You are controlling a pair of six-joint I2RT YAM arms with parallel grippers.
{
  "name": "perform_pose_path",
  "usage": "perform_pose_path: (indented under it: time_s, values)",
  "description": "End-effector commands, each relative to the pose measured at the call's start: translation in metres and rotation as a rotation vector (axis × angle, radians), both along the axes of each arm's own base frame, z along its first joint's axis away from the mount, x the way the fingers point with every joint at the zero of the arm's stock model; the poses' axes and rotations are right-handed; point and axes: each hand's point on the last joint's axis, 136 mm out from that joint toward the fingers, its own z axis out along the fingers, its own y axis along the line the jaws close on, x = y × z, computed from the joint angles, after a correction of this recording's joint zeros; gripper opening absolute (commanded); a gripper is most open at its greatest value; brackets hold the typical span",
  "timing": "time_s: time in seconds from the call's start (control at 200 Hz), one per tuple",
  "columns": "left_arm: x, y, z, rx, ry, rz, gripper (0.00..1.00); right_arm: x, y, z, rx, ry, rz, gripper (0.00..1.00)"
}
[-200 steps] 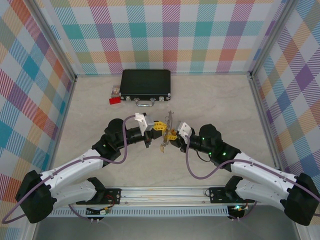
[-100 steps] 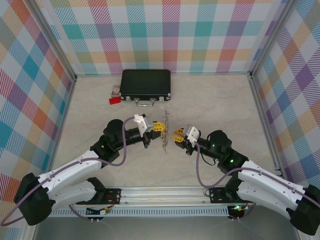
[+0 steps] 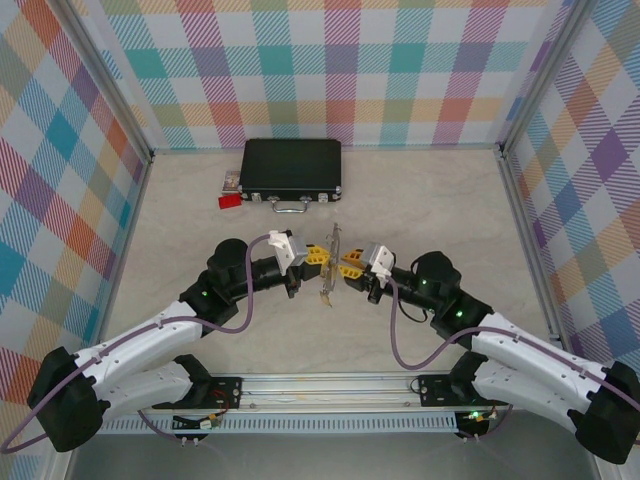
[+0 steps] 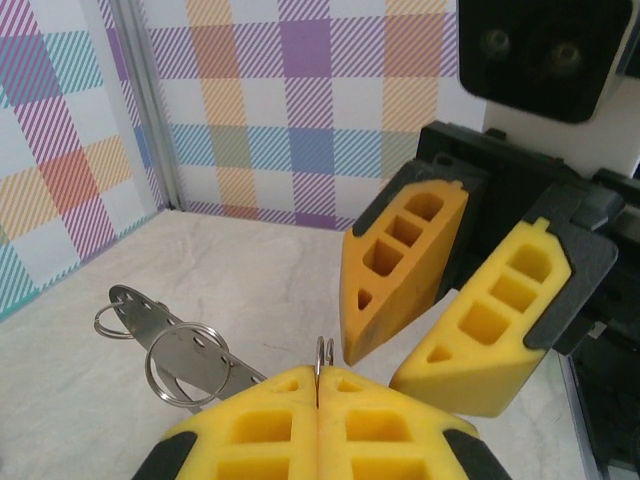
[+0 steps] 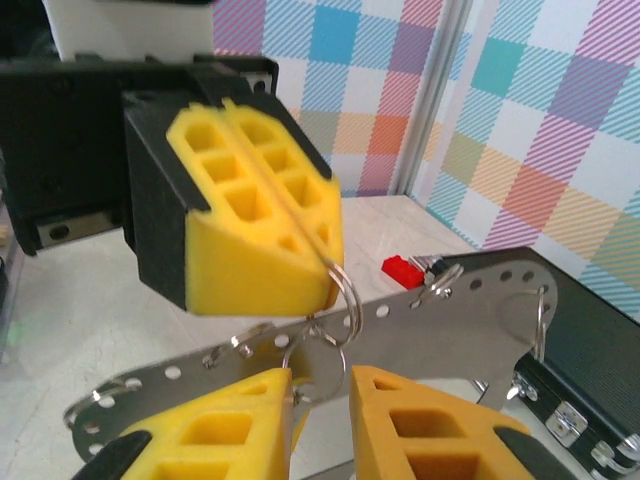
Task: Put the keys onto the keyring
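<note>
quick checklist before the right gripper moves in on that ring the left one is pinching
1. Left gripper shut on the split ring: ok.
2. Right gripper open and holding nothing: ok.
3. Metal plate joined to the pinched ring: ok, it hangs from the ring in the right wrist view.
4. Gap between the two grippers' fingers: cannot tell, they look very close in the left wrist view.
5. Black case and red block far from the work, at the back of the table: ok.
</note>
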Motion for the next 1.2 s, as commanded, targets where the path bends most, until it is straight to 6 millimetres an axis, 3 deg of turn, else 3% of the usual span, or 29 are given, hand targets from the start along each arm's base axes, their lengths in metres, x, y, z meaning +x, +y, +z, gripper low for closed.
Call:
perform_pose_path:
  time_s: [0.0,0.91,1.195]
  values:
    - [-0.010,0.001,0.009,-0.020,-0.040,-0.028,0.00,-0.006,0.004,0.028,0.068,-0.018,0.056,0.21]
    - [-0.016,-0.002,0.012,-0.028,-0.038,-0.066,0.00,-0.005,0.015,0.020,0.055,0.063,0.135,0.17]
    - [-0.016,-0.002,0.012,-0.027,-0.037,-0.065,0.00,-0.005,0.016,0.017,0.050,0.068,0.140,0.01]
